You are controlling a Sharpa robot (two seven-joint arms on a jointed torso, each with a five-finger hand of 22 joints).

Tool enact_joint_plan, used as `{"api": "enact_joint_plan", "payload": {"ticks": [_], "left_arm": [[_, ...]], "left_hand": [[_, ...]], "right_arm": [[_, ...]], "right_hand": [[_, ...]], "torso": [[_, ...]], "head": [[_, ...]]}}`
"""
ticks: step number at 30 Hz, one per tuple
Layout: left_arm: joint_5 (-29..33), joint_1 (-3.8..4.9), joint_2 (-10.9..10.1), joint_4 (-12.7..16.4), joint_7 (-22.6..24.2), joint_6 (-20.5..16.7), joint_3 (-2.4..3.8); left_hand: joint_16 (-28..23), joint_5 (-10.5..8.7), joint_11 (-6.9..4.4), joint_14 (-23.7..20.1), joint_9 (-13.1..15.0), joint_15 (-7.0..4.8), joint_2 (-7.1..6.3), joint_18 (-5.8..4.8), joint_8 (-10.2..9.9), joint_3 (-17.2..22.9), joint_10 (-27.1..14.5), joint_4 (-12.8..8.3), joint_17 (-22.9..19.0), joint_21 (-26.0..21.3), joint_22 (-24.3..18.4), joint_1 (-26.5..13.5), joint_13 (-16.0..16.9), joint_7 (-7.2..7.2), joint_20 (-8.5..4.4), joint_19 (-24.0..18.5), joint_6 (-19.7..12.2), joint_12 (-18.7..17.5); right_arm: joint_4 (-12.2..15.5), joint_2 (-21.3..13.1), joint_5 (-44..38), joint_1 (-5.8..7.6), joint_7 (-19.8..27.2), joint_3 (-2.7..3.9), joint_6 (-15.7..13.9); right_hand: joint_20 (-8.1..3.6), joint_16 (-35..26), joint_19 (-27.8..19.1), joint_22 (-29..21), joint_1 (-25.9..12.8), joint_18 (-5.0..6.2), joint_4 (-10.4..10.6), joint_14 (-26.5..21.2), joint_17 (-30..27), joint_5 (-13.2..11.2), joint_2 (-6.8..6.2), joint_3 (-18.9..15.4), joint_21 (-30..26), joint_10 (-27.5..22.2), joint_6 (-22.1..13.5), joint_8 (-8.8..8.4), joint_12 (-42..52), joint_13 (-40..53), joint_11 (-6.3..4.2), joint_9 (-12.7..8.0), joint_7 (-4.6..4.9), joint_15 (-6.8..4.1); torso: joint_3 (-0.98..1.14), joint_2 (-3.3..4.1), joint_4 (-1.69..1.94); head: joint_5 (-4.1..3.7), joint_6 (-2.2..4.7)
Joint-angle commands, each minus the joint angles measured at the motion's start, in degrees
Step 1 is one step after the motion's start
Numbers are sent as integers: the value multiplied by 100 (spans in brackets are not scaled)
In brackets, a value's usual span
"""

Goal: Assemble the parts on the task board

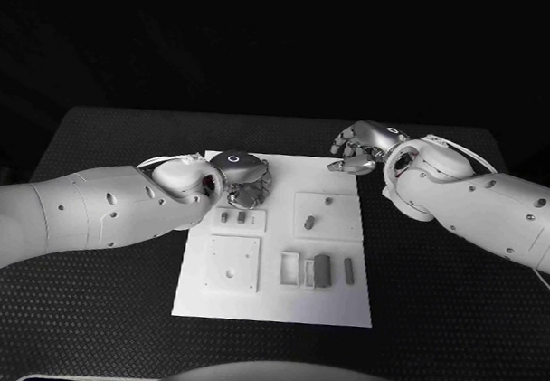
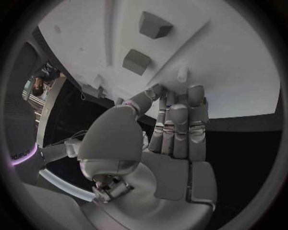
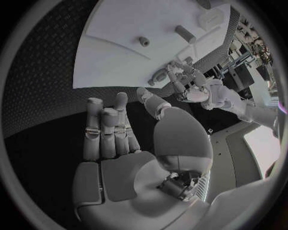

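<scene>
The white task board [image 1: 279,286] lies in the middle of the black table. Small grey parts sit on it: two short ones [image 1: 234,215] near my left hand, two [image 1: 309,219] in the square to their right, and longer bars [image 1: 323,270] lower down. My left hand [image 1: 243,183] is down at the board's far left corner, fingers straight and side by side [image 2: 177,120], holding nothing. A small pale peg [image 2: 182,74] stands just past its fingertips, with two grey blocks [image 2: 137,61] beyond. My right hand [image 1: 362,147] hangs beyond the board's far right corner, its palm [image 3: 120,158] bare.
Black textured table [image 1: 448,298] surrounds the board on all sides. A recessed square plate [image 1: 233,261] lies at the board's left. Clear slot pieces [image 1: 291,267] lie beside the grey bars. The right wrist view shows the board [image 3: 120,52], a peg [image 3: 144,41] and my left hand [image 3: 180,81].
</scene>
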Motion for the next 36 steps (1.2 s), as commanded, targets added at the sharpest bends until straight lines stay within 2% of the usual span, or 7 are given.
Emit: {"api": "enact_joint_plan", "payload": {"ticks": [1, 16, 24, 30, 36], "left_arm": [[5, -30, 8, 2, 25, 298, -23], [-5, -30, 41, -62, -7, 448, -23], [-10, -30, 23, -58, 2, 350, -23], [351, -30, -46, -16, 89, 361, -21], [656, -30, -132, 55, 212, 146, -19]], "left_hand": [[36, 31, 9, 15, -4, 7, 79, 569, 26, 44, 64, -10, -13, 29, 141, 4, 2, 2, -14, -27, 44, 5], [48, 35, 10, 23, -9, 8, 75, 568, 32, 65, 84, -19, -33, 43, 139, 10, 2, 28, -16, -37, 59, -4], [65, 56, -15, 51, 1, -16, 104, 567, 74, 108, 178, -23, -64, 56, 133, 32, 18, 9, -22, -39, 136, 21], [73, 55, -70, 85, 27, -68, 108, 547, 142, 145, 322, -16, -114, 53, 121, 25, 54, -45, -47, -44, 257, 50], [80, 62, -99, 108, 42, -97, 115, 535, 175, 160, 394, -25, -141, 54, 117, 29, 75, -69, -69, -26, 314, 59]], "right_arm": [[8, -1, -22, -2, 25, 1, 20], [6, 9, -21, -2, 31, 1, 16], [4, 14, -20, -2, 34, 1, 15], [4, 14, -16, -2, 36, 1, 8], [-4, 14, -16, -2, 36, 1, 4]], "right_hand": [[-37, -33, -3, 105, -33, 252, 42, -1, 8, 19, 14, -4, -16, -31, 1, -25, 27, -6, 0, -6, 38, -8], [-37, -34, -2, 105, -37, 252, 45, 0, 9, 19, 13, -7, -16, -30, 1, -26, 31, -6, -1, -5, 38, -8], [-37, -35, -2, 105, -37, 252, 46, 0, 9, 19, 13, -8, -16, -30, 0, -26, 33, -6, -1, -5, 38, -8], [-37, -35, -2, 105, -38, 252, 46, 0, 9, 19, 13, -9, -17, -30, 0, -26, 34, -6, -1, -5, 38, -8], [-37, -35, -2, 105, -37, 252, 46, 0, 9, 19, 11, -9, -17, -30, -2, -27, 36, -6, -1, -6, 38, -8]], "torso": [[1, 0, 1], [1, 2, -2], [5, 1, -4], [5, 3, -6], [3, 4, -3]], "head": [[-1, -7], [1, -23], [4, -19], [4, -12], [0, -4]]}}
